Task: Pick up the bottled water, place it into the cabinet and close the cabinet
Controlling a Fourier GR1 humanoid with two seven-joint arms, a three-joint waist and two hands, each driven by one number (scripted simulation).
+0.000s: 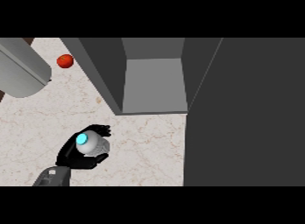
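Grasping step in hand: left hand (77,153), lower left of frame, has its fingers still open round the water bottle (91,145), which next needs gripping, then lifting up-right into the open cabinet (154,83).

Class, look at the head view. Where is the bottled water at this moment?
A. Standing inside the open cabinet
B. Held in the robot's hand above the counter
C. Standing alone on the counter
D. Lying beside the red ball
C: the bottled water stands on the counter, the left hand open round it, short of the open cabinet.
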